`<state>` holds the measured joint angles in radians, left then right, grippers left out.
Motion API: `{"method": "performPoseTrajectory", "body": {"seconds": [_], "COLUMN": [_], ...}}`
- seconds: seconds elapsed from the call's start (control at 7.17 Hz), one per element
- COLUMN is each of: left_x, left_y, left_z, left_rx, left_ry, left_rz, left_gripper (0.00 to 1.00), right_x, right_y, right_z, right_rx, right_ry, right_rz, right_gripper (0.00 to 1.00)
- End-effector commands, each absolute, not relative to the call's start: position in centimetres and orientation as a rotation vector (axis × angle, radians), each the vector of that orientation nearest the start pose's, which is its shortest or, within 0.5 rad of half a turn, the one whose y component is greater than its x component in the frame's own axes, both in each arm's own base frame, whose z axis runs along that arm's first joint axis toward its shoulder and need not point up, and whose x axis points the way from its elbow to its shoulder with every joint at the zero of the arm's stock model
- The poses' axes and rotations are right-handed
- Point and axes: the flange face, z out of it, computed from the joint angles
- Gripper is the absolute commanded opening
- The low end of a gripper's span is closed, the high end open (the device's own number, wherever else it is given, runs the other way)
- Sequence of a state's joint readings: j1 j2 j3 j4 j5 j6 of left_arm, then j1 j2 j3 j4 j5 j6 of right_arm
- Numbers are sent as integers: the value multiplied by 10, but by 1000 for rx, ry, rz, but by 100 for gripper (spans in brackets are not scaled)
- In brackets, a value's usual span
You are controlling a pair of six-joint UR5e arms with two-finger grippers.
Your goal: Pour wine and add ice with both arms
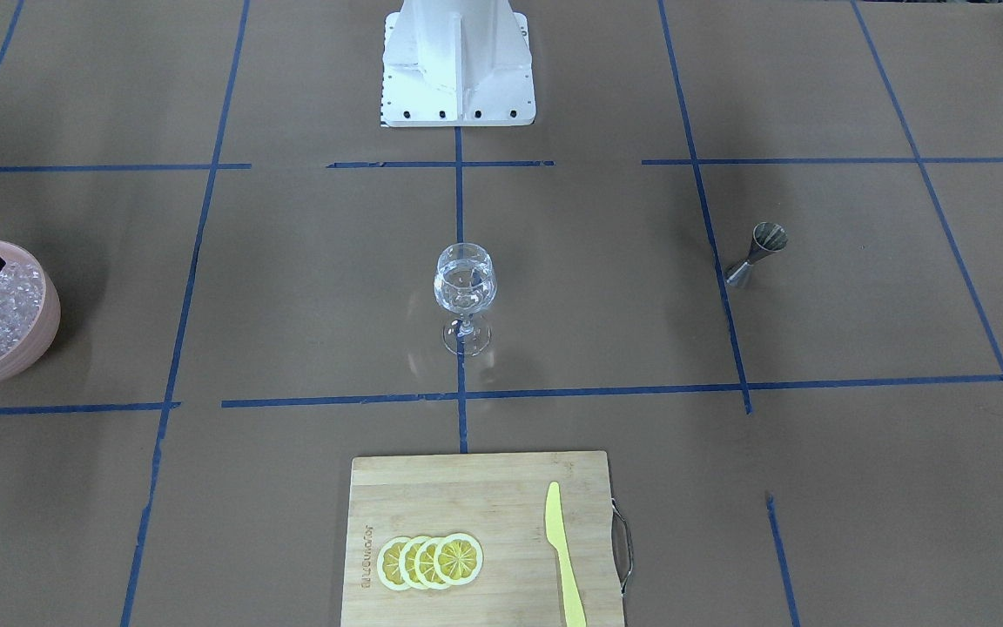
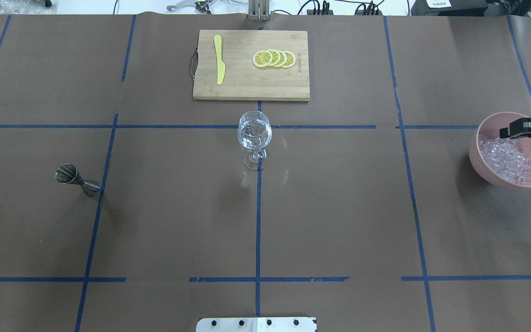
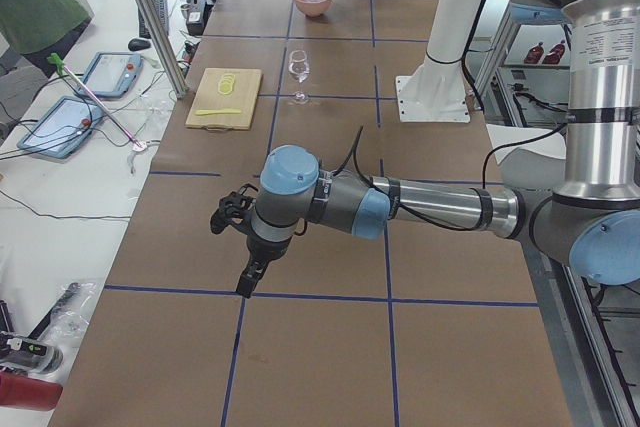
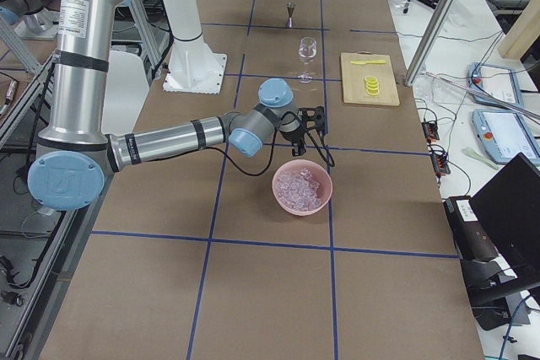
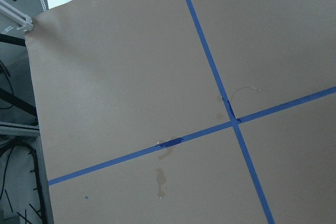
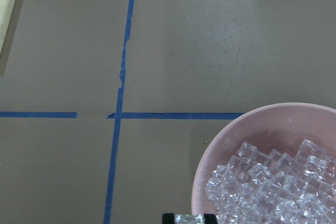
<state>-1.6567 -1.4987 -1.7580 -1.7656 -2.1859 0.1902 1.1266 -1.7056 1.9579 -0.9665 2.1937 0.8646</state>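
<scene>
The ice [image 2: 507,159] is a heap of small clear chunks in a pink bowl [image 2: 477,152] at the table's right end. It also shows in the right wrist view [image 6: 273,182]. My right gripper [image 2: 505,133] hangs just above the bowl's rim. In the right wrist view it [image 6: 189,219] pinches a clear chunk between its fingertips. The wine glass [image 2: 255,133] stands upright at the table's centre. My left gripper [image 3: 247,282] shows only in the exterior left view, far from the glass, over bare table; I cannot tell if it is open.
A steel jigger [image 2: 76,179] stands upright on the left side. A wooden cutting board [image 2: 247,83] lies beyond the glass with lemon slices [image 2: 274,58] and a yellow knife [image 2: 220,64]. The white pedestal base [image 1: 458,70] stands at the near edge.
</scene>
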Motion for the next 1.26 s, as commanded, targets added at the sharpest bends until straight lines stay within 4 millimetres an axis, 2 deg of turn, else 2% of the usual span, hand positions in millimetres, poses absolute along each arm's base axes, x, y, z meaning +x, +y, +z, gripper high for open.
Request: {"method": "performPoseTrajectory", "body": {"seconds": [0.0, 0.28, 0.42, 0.56, 0.7, 0.84, 0.98, 1.12], "left_x": [-116, -116, -116, -116, -115, -115, -115, -115], "left_y": [-470, -471, -471, -472, -473, -473, -474, -474], "left_z": [588, 587, 587, 587, 585, 584, 583, 583], "left_rx": [382, 386, 386, 392, 394, 396, 397, 397], "left_ry": [565, 566, 566, 564, 565, 565, 565, 565], "left_rz": [196, 199, 199, 200, 203, 204, 204, 204], "left_gripper": [100, 100, 100, 100, 100, 100, 100, 100], "right_x": [-141, -199, -227, -255, -284, -311, -352, -385], "right_y": [-466, -492, -496, -491, -481, -467, -447, -435], "right_z": [369, 290, 240, 207, 185, 171, 157, 135], "right_rx": [261, 230, 227, 255, 292, 291, 283, 262], "right_ry": [-950, -910, -906, -914, -919, -928, -921, -905], "right_rz": [134, 93, 59, 12, -33, -34, -25, -1], "right_gripper": [0, 0, 0, 0, 0, 0, 0, 0]}}
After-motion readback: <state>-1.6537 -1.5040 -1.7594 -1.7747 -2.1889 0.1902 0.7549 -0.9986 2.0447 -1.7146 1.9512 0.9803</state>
